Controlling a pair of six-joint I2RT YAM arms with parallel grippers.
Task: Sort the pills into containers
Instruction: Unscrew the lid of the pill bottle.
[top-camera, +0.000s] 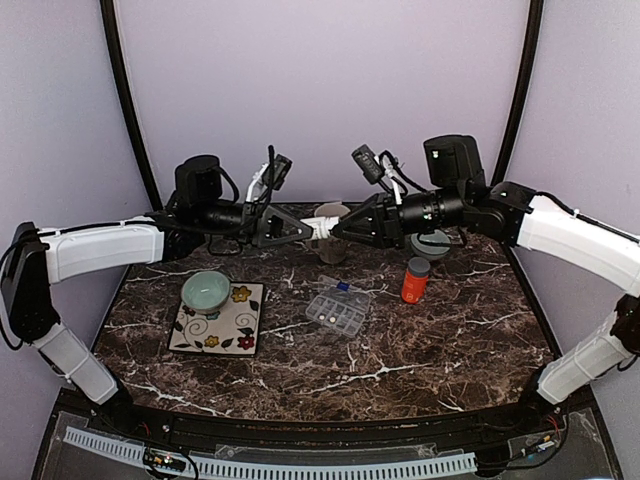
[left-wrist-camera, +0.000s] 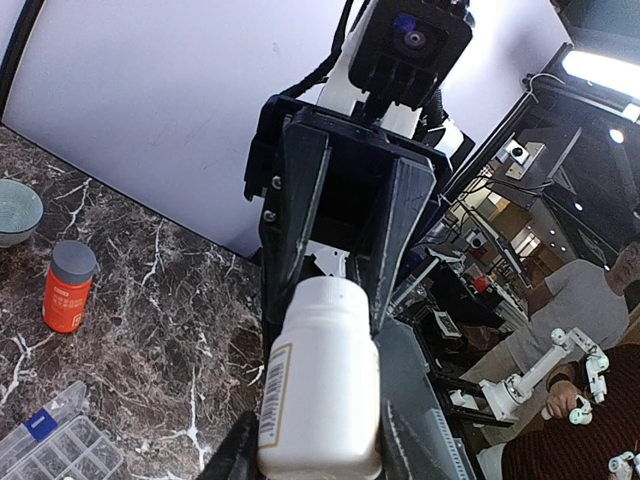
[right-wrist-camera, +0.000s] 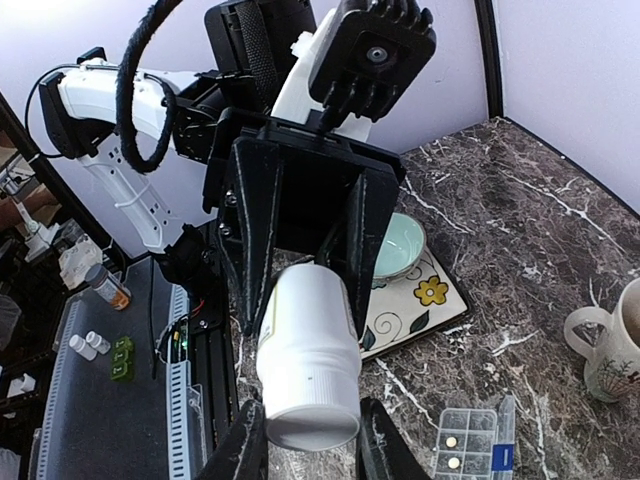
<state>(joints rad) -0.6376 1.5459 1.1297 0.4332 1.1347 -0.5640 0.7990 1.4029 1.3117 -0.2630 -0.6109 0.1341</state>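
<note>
The box (top-camera: 345, 322) lies open on the table (top-camera: 450, 340), about in the middle. Two white pills (right-wrist-camera: 452, 441) lie inside it, near one end.

Behind the box and higher up, the two arms meet in the air. The left claw (top-camera: 305, 229) is clamped on the body of a white bottle (top-camera: 321, 228). The right claw (top-camera: 338, 228) is clamped on the other end of the same bottle, the cap end as far as I can tell. The bottle lies level between them, above a mug (top-camera: 332, 248) that stands behind the box.

To the right of the box stands an orange bottle (top-camera: 415, 282) with a grey cap. To the left of the box there is a flowered tile (top-camera: 225, 325), and a green bowl (top-camera: 205, 290) sits on its far corner.
</note>
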